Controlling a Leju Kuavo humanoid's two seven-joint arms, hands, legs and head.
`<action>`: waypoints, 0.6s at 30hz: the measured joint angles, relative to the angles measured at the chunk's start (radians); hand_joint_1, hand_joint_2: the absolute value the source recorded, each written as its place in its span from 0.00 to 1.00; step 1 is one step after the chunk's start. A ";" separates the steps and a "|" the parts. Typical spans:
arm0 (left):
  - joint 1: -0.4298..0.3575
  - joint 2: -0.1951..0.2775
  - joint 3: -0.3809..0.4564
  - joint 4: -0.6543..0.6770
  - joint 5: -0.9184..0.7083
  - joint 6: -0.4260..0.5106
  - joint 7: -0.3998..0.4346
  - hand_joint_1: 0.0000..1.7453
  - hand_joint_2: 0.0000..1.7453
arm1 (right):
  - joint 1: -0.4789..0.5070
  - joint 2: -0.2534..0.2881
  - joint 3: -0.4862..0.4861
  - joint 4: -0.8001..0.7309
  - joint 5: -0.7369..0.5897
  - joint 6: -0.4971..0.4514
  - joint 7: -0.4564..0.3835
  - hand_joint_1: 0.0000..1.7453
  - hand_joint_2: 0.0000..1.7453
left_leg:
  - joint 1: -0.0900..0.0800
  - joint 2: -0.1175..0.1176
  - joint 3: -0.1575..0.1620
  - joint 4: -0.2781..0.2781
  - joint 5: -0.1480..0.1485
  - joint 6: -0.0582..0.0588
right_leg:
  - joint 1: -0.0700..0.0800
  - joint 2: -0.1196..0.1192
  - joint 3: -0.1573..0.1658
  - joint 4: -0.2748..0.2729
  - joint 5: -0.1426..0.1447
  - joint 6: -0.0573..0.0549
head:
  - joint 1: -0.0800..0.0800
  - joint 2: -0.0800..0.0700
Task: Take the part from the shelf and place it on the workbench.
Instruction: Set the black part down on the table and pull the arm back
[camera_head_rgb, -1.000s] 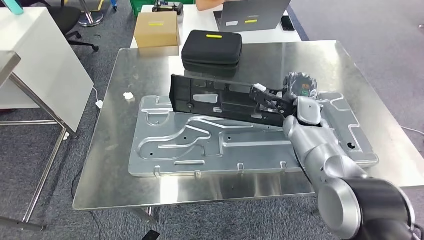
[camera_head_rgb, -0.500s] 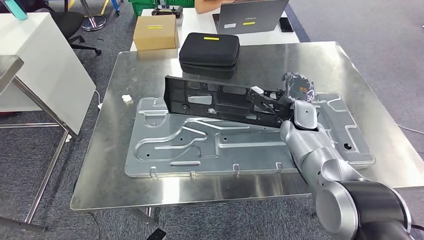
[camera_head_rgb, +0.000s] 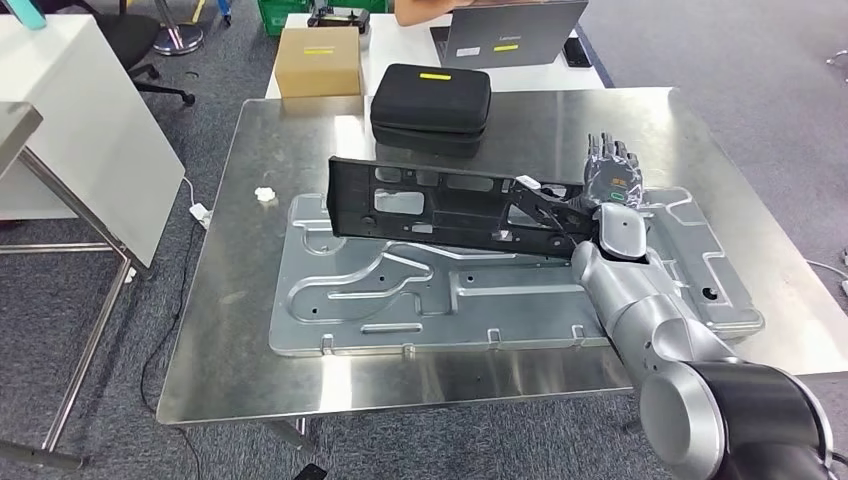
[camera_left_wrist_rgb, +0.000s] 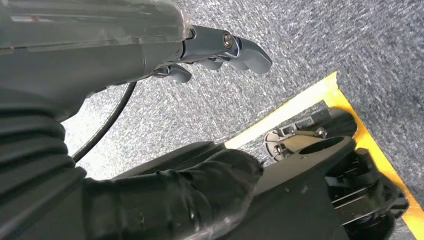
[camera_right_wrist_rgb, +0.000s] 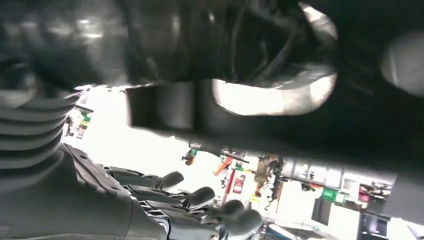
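Grey carpet surrounds your steel workbench (camera_head_rgb: 270, 130), where a large stamped metal panel (camera_head_rgb: 400, 300) lies flat across the middle. On that panel, nearer the far edge, the long black part (camera_head_rgb: 440, 205) stands on its long edge, tilted slightly. Your robot's right hand (camera_head_rgb: 610, 172) sits at the part's right end, fingers spread and pointing up, nothing visibly held in them. A black zip case (camera_head_rgb: 430, 95) rests at the far edge, and a cardboard box (camera_head_rgb: 318, 60) and a laptop (camera_head_rgb: 515, 25) occupy the white table beyond. Your left hand (camera_left_wrist_rgb: 220, 47) hangs over carpet, fingers open, holding nothing.
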 joint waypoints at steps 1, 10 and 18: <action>-0.001 0.000 0.000 0.000 0.000 0.001 0.001 0.00 0.00 | 0.002 -0.002 0.000 0.000 0.000 0.000 -0.001 0.00 0.00 | 0.000 0.001 -0.001 -0.003 0.003 0.007 | -0.001 -0.001 -0.019 0.040 -0.025 0.001 | 0.000 0.000; 0.002 -0.001 0.000 0.000 -0.003 0.002 0.003 0.00 0.00 | 0.013 -0.007 -0.010 0.004 0.000 -0.019 0.001 0.00 0.00 | -0.022 -0.006 -0.003 -0.001 0.000 0.015 | 0.022 -0.003 -0.015 0.020 0.015 -0.035 | 0.000 0.000; 0.001 0.000 0.001 0.000 -0.003 0.002 0.003 0.00 0.00 | 0.012 -0.008 -0.013 0.004 0.000 -0.019 0.001 0.00 0.00 | -0.021 -0.003 -0.059 0.119 -0.073 -0.019 | 0.017 -0.005 0.014 -0.035 0.020 -0.060 | -0.001 0.000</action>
